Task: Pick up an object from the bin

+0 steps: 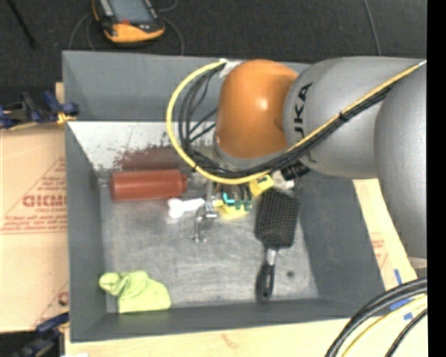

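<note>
Lying near the middle of the bin floor, a small white piece [182, 208] is the thing closest to me, so I take it as my likely pick. My jaws hang low just to its right and a little lower in the frame. They are beside it and not round it, and I cannot tell whether they are apart or together.

I judge the piece to be light, stiff plastic, smooth enough to skid across the metal floor if I nudge it. It seems to run left to right, so closing across its narrow middle looks like the best hold. Its exact shape is too small to make out.

Just above it, toward the upper left of the floor, lies a red-brown cylinder [144, 184] on its side. It looks rigid, and being round it may roll if I bump it. On the other side of my jaws, right of centre, a black hairbrush [276, 222] lies flat with its bristled head toward the top of the frame and its handle pointing down. It looks hard, and the handle would be the easier place to pinch. Well apart from all of these, in the lower left corner, sits a crumpled yellow-green cloth [135, 291]. It looks soft and light and would gather under a pinch.

The grey bin [85, 236] holds these four things, spread out and not heaped, with bare floor between them.
</note>
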Robot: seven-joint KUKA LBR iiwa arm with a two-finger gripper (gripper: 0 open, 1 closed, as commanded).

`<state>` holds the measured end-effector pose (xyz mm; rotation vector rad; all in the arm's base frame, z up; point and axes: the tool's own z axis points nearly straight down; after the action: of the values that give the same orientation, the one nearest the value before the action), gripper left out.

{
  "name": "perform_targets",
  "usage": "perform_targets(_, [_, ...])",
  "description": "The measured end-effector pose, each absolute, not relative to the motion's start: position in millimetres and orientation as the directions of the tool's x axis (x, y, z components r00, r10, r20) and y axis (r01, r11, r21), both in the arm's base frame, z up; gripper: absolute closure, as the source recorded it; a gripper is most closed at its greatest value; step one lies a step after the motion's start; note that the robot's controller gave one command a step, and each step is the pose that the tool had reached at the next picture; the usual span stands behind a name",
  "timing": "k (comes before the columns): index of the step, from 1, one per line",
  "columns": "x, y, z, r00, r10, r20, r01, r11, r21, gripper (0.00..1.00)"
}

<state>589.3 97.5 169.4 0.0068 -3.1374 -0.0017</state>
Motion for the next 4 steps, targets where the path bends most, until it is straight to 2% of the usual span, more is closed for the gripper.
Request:
perform_targets(1, [590.9, 97.2, 174.0, -1.000, -0.003, -0.004, -0.003, 1.000, 0.002, 0.00])
perform_targets(2, [625.3, 84.7, 155.5, -1.000, -0.019, -0.009, -0.019, 1.000, 0.001, 0.00])
perform_targets(3, [638.2, 58.8, 149.1, -0.995, 0.095, -0.004, 0.095, 0.995, 0.001, 0.00])
perform_targets(4, [637.9, 46.8, 113.1, -0.986, 0.169, -0.007, 0.169, 0.986, 0.001, 0.00])
